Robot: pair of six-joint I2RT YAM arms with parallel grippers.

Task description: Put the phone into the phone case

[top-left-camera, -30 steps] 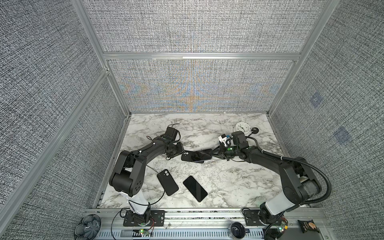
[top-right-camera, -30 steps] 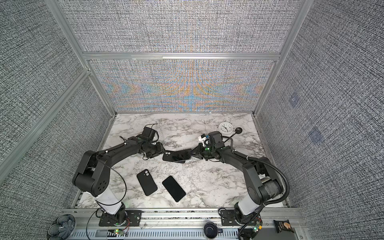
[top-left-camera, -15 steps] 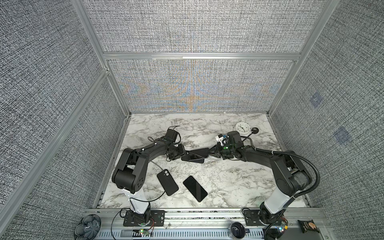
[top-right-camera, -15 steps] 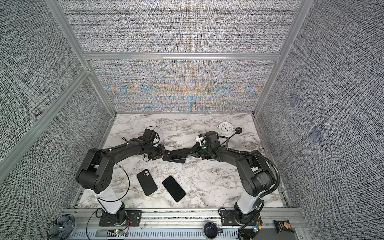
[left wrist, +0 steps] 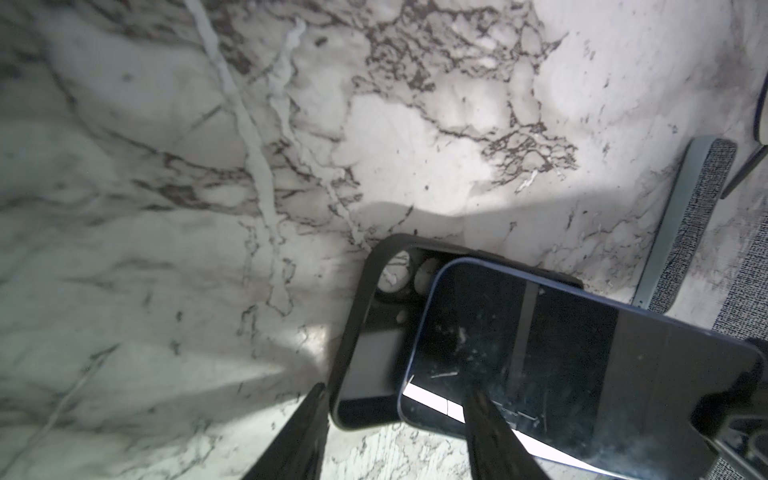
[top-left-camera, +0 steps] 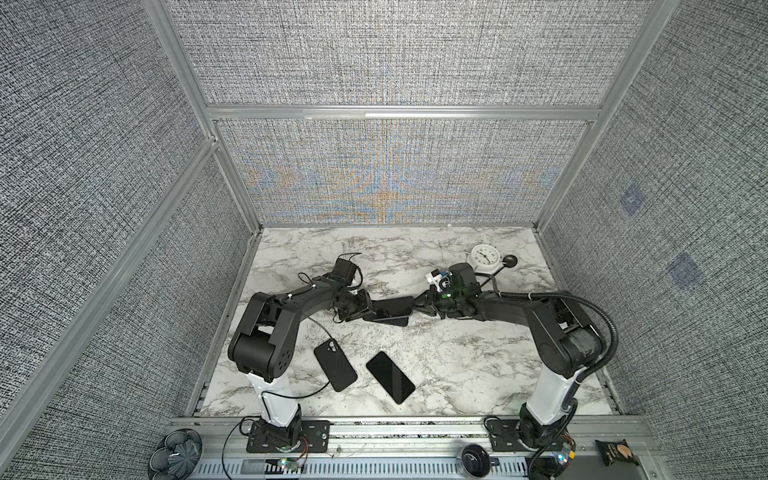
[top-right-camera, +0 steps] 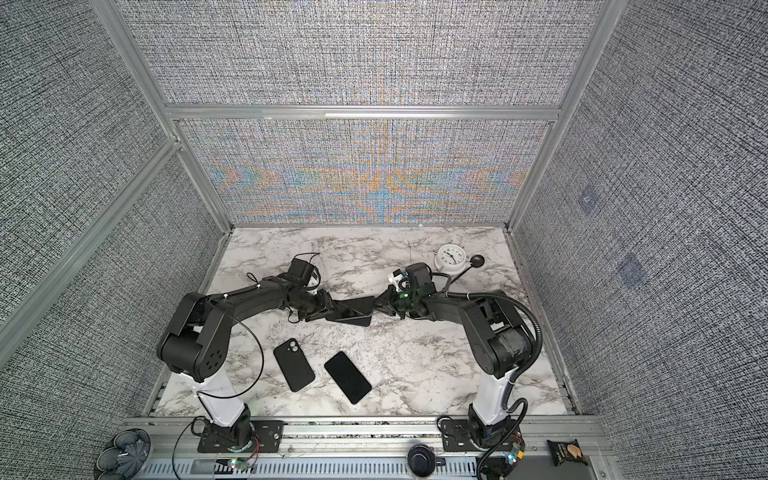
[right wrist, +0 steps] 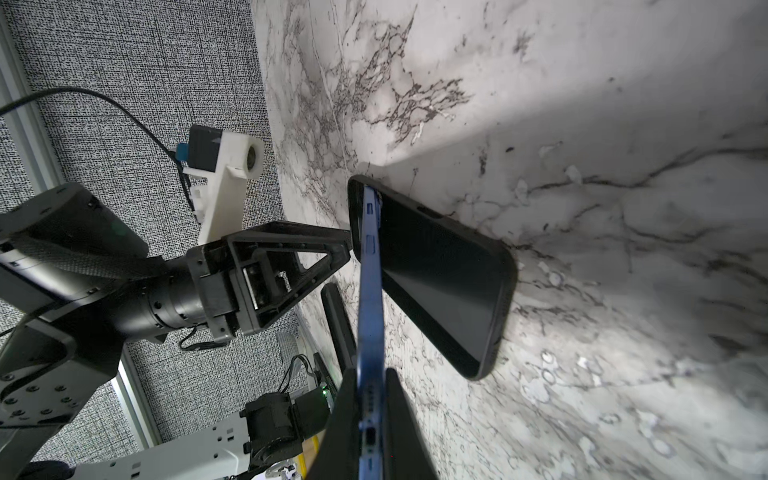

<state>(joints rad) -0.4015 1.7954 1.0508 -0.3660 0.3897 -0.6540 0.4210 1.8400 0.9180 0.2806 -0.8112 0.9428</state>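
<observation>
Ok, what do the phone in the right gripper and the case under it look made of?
Phone: blue frame with a satin, metal-like sheen and inset buttons; its front is glossy glass, mirroring light and showing smudges. Case: black, mostly matte, rounded lip and camera cutout, probably silicone or soft plastic; the look alone cannot settle which.

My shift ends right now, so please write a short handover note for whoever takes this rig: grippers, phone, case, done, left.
Right gripper: shut on one end of the blue phone.
Left gripper: jaws apart around an end of the black case; a firm grip cannot be confirmed.
Case lies open side up on the table; the phone is tilted over it, offset, camera cutout uncovered.
Done: phone lifted and brought to the case.
Left: line it up, press it in fully, release.
</observation>
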